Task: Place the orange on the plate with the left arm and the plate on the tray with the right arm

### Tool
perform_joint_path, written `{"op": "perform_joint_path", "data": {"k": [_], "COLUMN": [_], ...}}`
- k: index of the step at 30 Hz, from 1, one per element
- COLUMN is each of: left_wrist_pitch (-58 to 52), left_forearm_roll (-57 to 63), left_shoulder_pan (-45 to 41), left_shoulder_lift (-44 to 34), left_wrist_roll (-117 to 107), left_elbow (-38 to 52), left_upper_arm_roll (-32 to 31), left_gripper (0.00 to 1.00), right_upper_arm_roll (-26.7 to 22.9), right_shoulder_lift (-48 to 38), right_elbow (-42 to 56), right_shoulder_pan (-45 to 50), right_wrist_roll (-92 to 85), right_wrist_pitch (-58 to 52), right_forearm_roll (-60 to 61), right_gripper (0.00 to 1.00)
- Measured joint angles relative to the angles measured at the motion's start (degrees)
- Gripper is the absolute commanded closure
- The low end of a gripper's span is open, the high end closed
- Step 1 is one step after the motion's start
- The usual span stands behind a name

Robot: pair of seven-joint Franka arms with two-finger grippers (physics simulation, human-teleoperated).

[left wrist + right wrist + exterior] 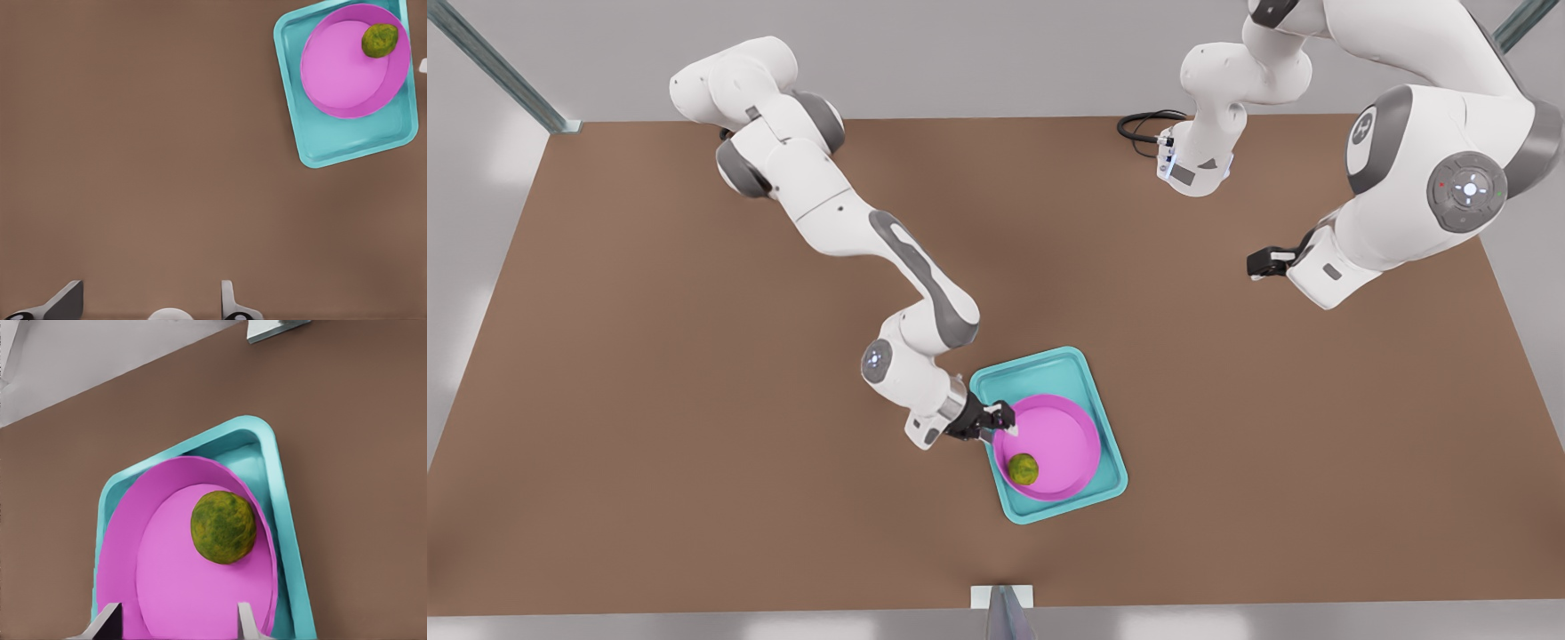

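Orange [1024,468] sits inside the plate [1058,436], and I see the plate resting inside the tray [1107,444] on the table [694,400]. My right gripper [1007,424] is at the plate's rim, its 2 fingers [245,619] spread. My left gripper [1256,263] waits well apart, fingers [228,301] spread on nothing.

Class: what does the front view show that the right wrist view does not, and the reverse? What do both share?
Front view: both arms' bodies, the left gripper waiting open, far from the tray, and a black cable. Right wrist view: the right gripper close up, fingers open at the plate rim. Shared: orange on plate, plate in tray.
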Motion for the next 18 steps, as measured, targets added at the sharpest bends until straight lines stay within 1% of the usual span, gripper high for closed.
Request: {"op": "perform_joint_path", "data": {"k": [1, 2, 3, 5, 6, 7, 8, 9, 12, 14, 16, 18], "left_wrist_pitch": [0.0, 0.0, 0.0, 0.0, 0.0, 0.0, -0.1, -0.2, -0.8, -1.0, -1.2, -1.4], "left_forearm_roll": [0.0, 0.0, 0.0, 0.1, 0.1, 0.2, 0.2, 0.3, 0.3, 0.4, 0.4, 0.4], "left_shoulder_pan": [0.0, 0.0, 0.0, -0.3, -0.6, -0.8, -0.9, -0.9, -0.9, -0.9, -1.0, -1.0], "left_shoulder_lift": [0.0, 0.0, 0.0, 0.3, 0.4, 0.5, 0.5, 0.7, 1.1, 1.2, 1.2, 1.2], "left_wrist_roll": [0.0, 0.0, 0.0, 0.0, 0.0, 0.0, 0.0, 0.0, 0.1, 0.1, 0.1, 0.1], "left_elbow": [0.0, 0.0, 0.0, 0.3, 0.4, 0.5, 0.5, 0.6, 0.6, 0.5, 0.5, 0.5], "left_upper_arm_roll": [0.0, 0.0, 0.0, 0.0, 0.0, 0.0, 0.1, 0.1, 0.1, 0.1, 0.1, 0.1], "left_gripper": [0.0, 0.0, 0.0, 0.0, 0.0, 0.0, 0.0, 0.0, 0.0, 0.0, 0.0, 0.0], "right_upper_arm_roll": [-1.4, -4.2, -8.5, -17.9, -21.7, -23.8, -24.7, -25.1, -25.0, -20.3, -18.5, -18.0], "right_shoulder_lift": [-1.5, -3.5, -6.0, -10.3, -11.5, -13.0, -16.4, -21.7, -36.5, -45.0, -48.7, -49.6], "right_elbow": [-0.5, -1.5, -2.0, -2.2, -2.2, -2.2, -2.9, -4.5, -6.9, -8.9, -10.2, -10.6], "right_shoulder_pan": [0.0, -0.3, -0.6, -3.6, -5.8, -8.2, -10.8, -12.5, -15.1, -19.6, -21.9, -22.5], "right_wrist_roll": [0.2, 0.4, 0.6, -0.2, -0.9, -1.7, -2.4, -3.1, -5.0, -6.2, -7.2, -8.1], "right_wrist_pitch": [0.0, -0.8, -3.3, -13.8, -20.1, -26.0, -31.4, -36.4, -49.4, -56.0, -60.8, -64.3], "right_forearm_roll": [-0.2, -0.6, -1.2, -3.8, -5.9, -10.3, -15.8, -20.3, -30.6, -36.1, -39.3, -41.2], "right_gripper": [0.0, 0.0, 0.0, 0.0, 0.0, 0.0, 0.0, 0.0, 0.0, 0.0, 0.0, 0.0]}}
